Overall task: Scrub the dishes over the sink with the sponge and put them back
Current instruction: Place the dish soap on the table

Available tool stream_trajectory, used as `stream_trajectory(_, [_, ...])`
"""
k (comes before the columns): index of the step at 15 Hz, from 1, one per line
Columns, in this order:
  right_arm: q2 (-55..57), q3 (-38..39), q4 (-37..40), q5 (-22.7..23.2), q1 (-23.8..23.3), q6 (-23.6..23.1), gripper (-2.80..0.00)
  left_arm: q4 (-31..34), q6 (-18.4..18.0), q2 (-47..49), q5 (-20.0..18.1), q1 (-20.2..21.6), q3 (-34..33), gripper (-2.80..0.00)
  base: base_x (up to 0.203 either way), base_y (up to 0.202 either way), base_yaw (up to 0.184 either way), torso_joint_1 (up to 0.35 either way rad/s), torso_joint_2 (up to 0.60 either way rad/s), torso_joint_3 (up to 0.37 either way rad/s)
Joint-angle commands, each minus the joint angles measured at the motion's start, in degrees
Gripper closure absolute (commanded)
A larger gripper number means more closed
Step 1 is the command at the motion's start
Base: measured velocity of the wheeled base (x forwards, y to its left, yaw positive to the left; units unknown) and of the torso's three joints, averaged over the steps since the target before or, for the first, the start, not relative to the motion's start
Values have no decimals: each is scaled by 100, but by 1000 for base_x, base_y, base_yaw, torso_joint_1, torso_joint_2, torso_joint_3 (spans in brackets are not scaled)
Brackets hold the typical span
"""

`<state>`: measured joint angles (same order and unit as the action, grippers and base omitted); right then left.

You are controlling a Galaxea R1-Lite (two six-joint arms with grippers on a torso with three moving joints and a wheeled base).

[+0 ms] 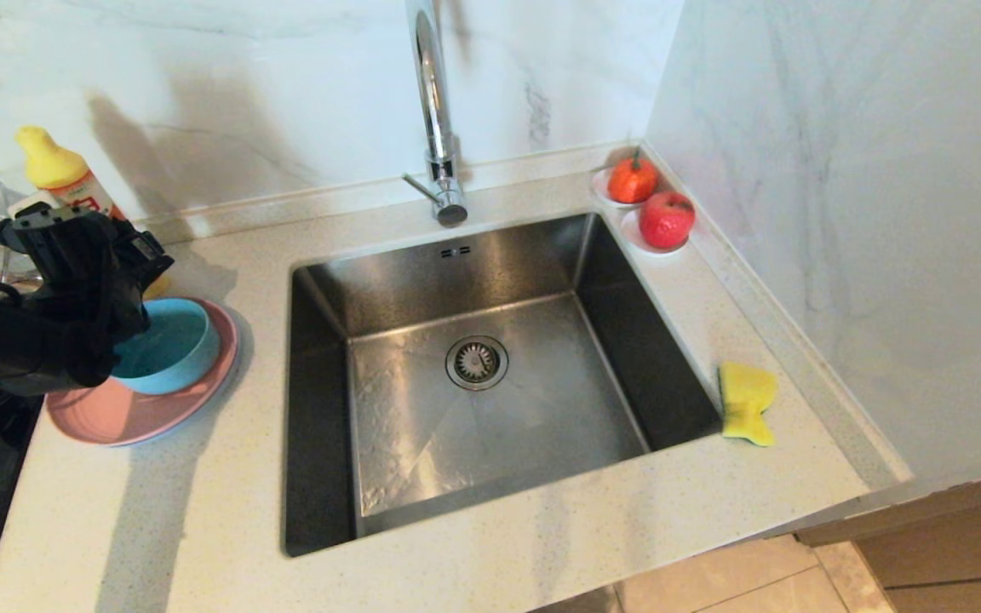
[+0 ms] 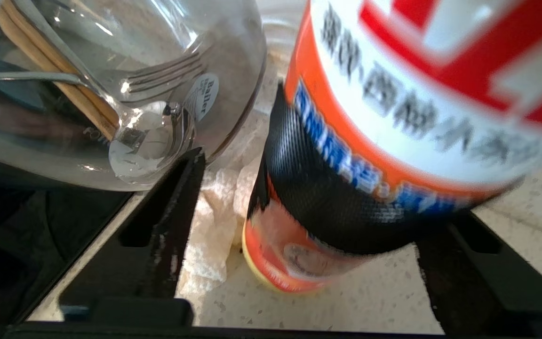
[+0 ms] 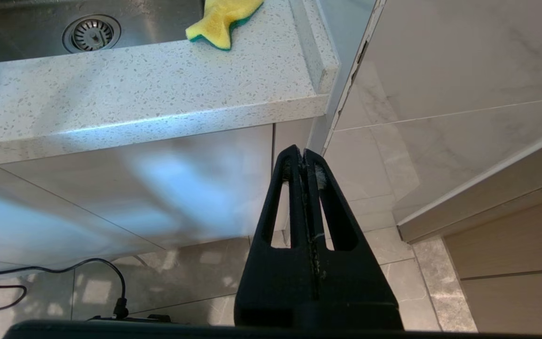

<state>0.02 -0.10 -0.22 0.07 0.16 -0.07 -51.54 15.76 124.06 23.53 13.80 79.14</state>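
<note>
**Surface finishes at the sink station**

Sink: brushed steel, satin. Faucet: polished chrome. Bench: speckled stone, smooth. Bowl and pink plate: matte. Sponge: porous foam. Jug beside left pincer: clear glass. Bottle between its fingers: glossy plastic.

You see the left arm covering the teal-blue bowl's left side and the pink plate's upper left. The detergent bottle's label blurs, its top cut off in the left wrist view. The faucet runs off the head view's top.
</note>
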Motion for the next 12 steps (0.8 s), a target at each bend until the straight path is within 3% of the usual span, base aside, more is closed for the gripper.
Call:
stream_trajectory(1, [-2, 1, -4, 1, 2, -1, 0, -31, 6, -14, 11, 4, 64, -280, 0, 0, 0, 0, 0, 0])
stream_trajectory(12, [-2, 1, -4, 1, 2, -1, 0, 26, 40, -5, 11, -9, 85, -280, 0, 0, 0, 0, 0, 0])
